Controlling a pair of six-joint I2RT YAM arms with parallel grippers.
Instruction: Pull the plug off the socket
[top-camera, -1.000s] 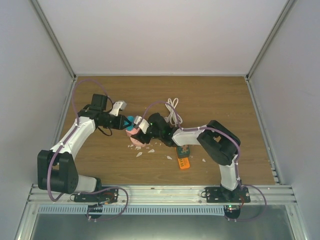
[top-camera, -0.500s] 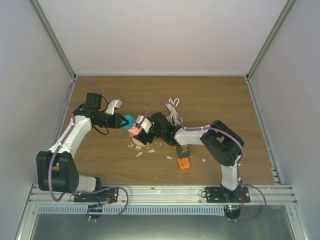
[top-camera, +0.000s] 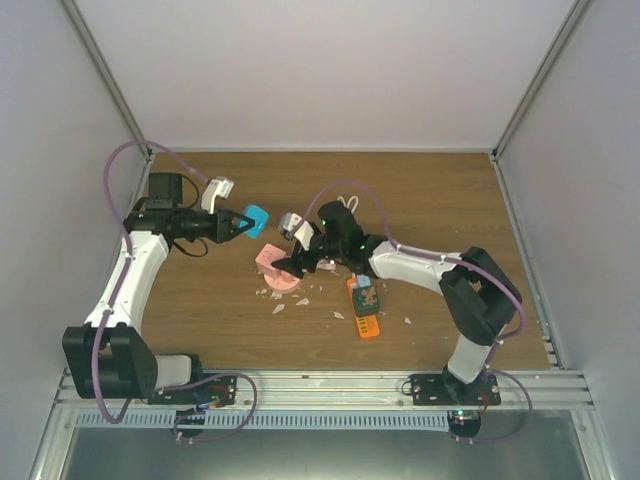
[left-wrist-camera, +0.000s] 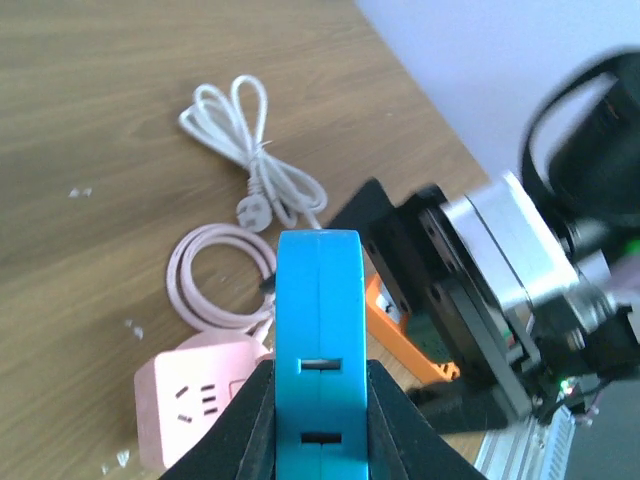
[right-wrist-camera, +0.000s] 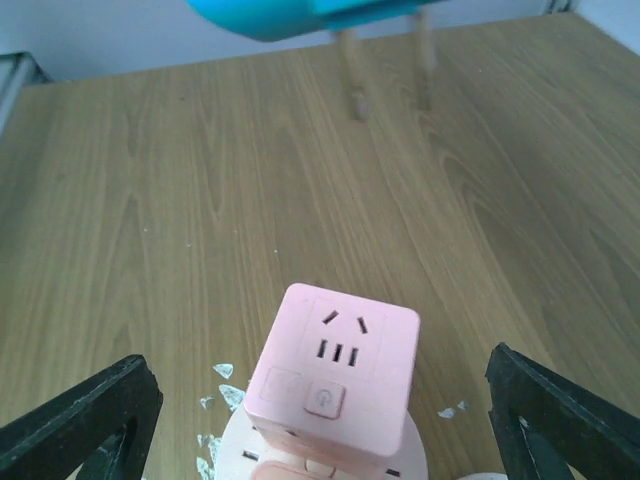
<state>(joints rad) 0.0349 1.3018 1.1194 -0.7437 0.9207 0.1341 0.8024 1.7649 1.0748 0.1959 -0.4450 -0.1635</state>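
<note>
A brown wooden table (top-camera: 450, 200) fills the floor of the white-walled cell. The left arm (top-camera: 140, 270) reaches up along the left side and turns right at the wrist. The right arm (top-camera: 430, 270) stretches left across the middle. The left gripper (top-camera: 235, 222) is clamped tight on the blue plug (top-camera: 257, 220), holding it in the air with its two prongs bare and clear of any slot. The plug sits just left of and beyond the pink socket cube (top-camera: 275, 268), apart from it. The right gripper (top-camera: 295, 255) hangs over the socket with its fingers spread wide, one on each side, and touches nothing. The socket stands on the table, face up. A coiled white cable (top-camera: 345, 222) lies beyond the right wrist. An orange gadget (top-camera: 367, 318) rests nearer, right of the socket. Small white flakes (top-camera: 290, 300) are scattered by the socket's near side.
</note>
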